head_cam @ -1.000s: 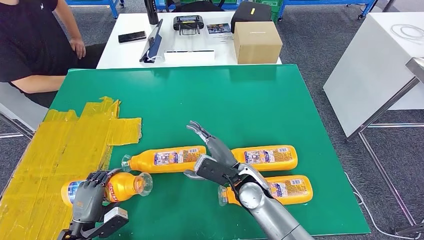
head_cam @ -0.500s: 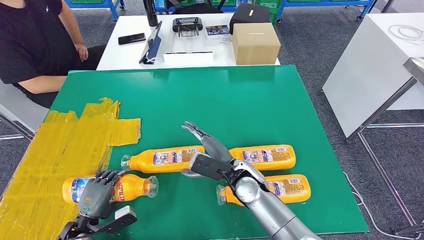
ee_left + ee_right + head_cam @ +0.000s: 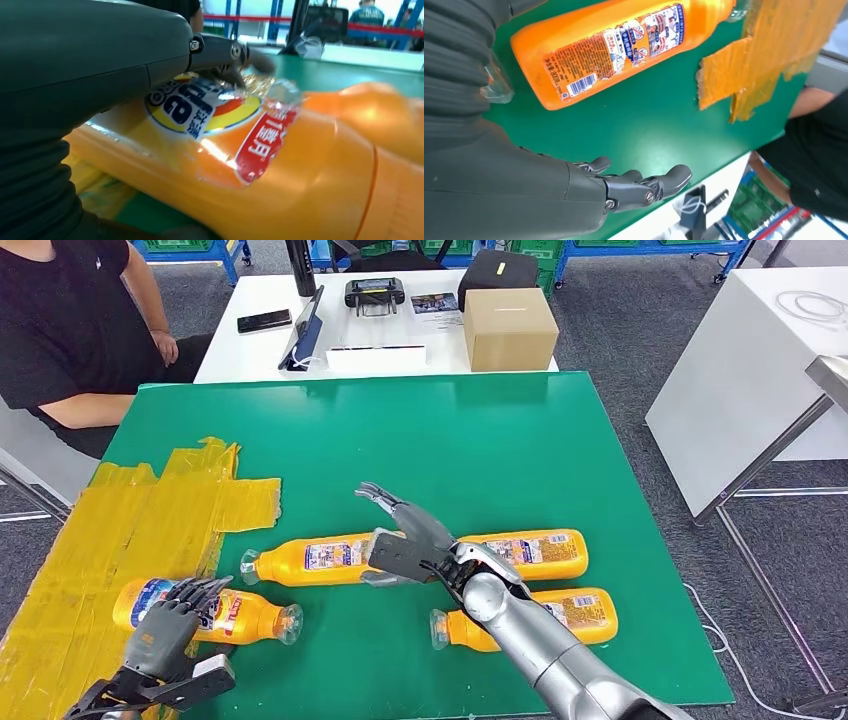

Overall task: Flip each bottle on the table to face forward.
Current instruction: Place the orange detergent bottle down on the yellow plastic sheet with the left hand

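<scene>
I noted my left hand (image 3: 165,632) rested on the front-labelled orange bottle (image 3: 240,614) for turning; right hand (image 3: 405,540) hovered wide, holding nothing.

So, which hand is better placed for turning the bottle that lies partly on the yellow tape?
The left hand. It already rests on that bottle, fingers over its label. The right hand hovers open above the middle bottle, farther away.
</scene>
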### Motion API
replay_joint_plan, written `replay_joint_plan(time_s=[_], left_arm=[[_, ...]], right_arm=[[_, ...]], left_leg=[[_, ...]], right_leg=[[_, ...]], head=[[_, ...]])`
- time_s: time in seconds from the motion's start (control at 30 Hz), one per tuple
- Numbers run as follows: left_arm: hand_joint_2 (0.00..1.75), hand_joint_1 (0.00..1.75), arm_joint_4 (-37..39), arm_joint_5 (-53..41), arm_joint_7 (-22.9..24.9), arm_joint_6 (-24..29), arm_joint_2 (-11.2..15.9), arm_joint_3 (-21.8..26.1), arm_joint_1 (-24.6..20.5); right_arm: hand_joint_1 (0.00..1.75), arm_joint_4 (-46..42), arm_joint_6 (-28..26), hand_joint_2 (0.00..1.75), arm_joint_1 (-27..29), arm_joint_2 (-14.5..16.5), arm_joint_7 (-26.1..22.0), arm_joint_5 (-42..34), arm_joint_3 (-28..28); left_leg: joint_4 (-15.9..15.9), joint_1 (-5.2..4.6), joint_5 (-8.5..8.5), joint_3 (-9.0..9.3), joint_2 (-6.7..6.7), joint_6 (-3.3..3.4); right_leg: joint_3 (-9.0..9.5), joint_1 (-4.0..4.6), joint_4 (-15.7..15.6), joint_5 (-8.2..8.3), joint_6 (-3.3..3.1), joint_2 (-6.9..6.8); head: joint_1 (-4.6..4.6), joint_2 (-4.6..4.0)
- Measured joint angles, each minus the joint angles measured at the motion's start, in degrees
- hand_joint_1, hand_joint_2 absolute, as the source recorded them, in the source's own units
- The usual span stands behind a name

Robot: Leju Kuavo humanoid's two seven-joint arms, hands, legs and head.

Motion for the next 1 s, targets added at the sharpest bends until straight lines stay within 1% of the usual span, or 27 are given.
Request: replay_joint_plan(time_s=[0.1, 0.17, 0.23, 0.33, 0.43, 0.53, 0.63, 0.7, 0.83, 0.93, 1.0], left_arm=[[0.0, 0.0, -2.0, 5.5, -0.9, -5.2, 3.6, -0.6, 2.1], [0.0, 0.0, -4.7, 10.9, -1.0, -8.6, 6.4, -0.9, 4.6], [0.0, 0.0, -7.5, 15.8, -1.1, -10.8, 8.8, -1.2, 7.4], [0.0, 0.0, -10.7, 20.1, -1.0, -12.2, 11.2, -1.8, 10.7], [0.0, 0.0, -12.6, 22.5, -1.0, -12.4, 12.6, -2.4, 12.5], [0.0, 0.0, -14.1, 27.1, -0.8, -12.2, 13.4, -3.4, 13.4], [0.0, 0.0, -15.8, 35.2, -0.5, -11.5, 13.7, -5.2, 13.5], [0.0, 0.0, -17.2, 41.4, -0.3, -12.3, 13.6, -6.4, 13.4], [0.0, 0.0, -21.0, 51.1, -0.3, -17.1, 12.5, -7.1, 12.1], [0.0, 0.0, -23.2, 53.5, -0.3, -20.2, 11.3, -6.6, 11.2], [0.0, 0.0, -24.5, 54.2, -0.3, -23.9, 10.1, -5.5, 10.8]], right_arm=[[0.0, 3.6, 0.5, 1.75, -2.3, 0.7, 0.0, -0.2, 0.9], [0.0, 5.9, 0.6, 1.75, -3.6, 1.0, -0.1, -0.4, 1.5], [0.0, 7.9, 0.6, 1.75, -4.6, 1.2, -0.3, -0.5, 1.9], [0.0, 10.0, 0.7, 1.75, -5.6, 1.6, -0.5, -0.5, 2.5], [0.0, 11.6, 0.8, 1.75, -6.2, 2.0, -0.6, -0.6, 2.9], [0.0, 13.3, 1.5, 1.75, -6.8, 2.3, -0.3, -0.7, 3.3], [0.0, 15.2, 2.2, 1.75, -7.5, 2.7, 0.7, -0.2, 3.9], [0.0, 16.7, 2.5, 1.75, -8.1, 3.1, 1.5, 0.7, 4.7], [0.0, 19.5, 2.7, 1.75, -8.9, 4.0, 2.9, 2.5, 6.3], [0.0, 21.1, 2.8, 1.75, -9.1, 4.3, 3.4, 3.3, 7.2], [0.0, 22.1, 2.8, 1.75, -9.4, 4.6, 4.0, 4.2, 7.8]], left_leg=[[0.0, -0.01, -0.01, 0.04, 0.01, -0.03], [0.0, 0.0, -0.02, 0.09, 0.12, -0.06], [0.0, 0.02, -0.01, 0.1, 0.16, -0.08], [0.0, 0.03, 0.06, -0.03, 0.09, -0.15], [0.0, 0.02, 0.08, -0.14, 0.04, -0.16], [0.0, 0.0, 0.09, -0.23, 0.02, -0.15], [0.0, -0.01, 0.12, -0.41, -0.01, -0.14], [0.1, -0.01, 0.15, -0.53, -0.03, -0.14], [0.1, -0.01, 0.16, -0.68, -0.16, -0.14], [0.1, -0.02, 0.16, -0.74, -0.22, -0.14], [0.1, -0.02, 0.16, -0.79, -0.22, -0.14]], right_leg=[[0.05, 0.0, 0.0, -0.01, -0.03, 0.02], [0.01, 0.01, 0.0, 0.01, -0.13, 0.1], [-0.11, 0.01, 0.0, 0.03, -0.25, 0.14], [-0.26, 0.01, 0.0, 0.04, -0.26, 0.08], [-0.34, 0.01, 0.0, 0.05, -0.25, 0.03], [-0.44, -0.01, 0.0, 0.06, -0.25, 0.02], [-0.63, -0.02, 0.0, 0.07, -0.24, -0.02], [-0.74, -0.03, 0.0, 0.08, -0.23, -0.05], [-0.81, -0.03, 0.0, 0.09, -0.22, -0.1], [-0.87, -0.03, 0.0, 0.09, -0.22, -0.1], [-0.93, -0.03, 0.0, 0.09, -0.22, -0.1]], head=[[0.0, 0.0], [-0.01, 0.0], [-0.02, 0.0], [0.0, 0.0], [0.0, 0.0], [0.01, 0.0], [0.03, 0.0], [0.03, 0.0], [0.03, 0.0], [0.02, 0.0], [0.01, 0.0]])
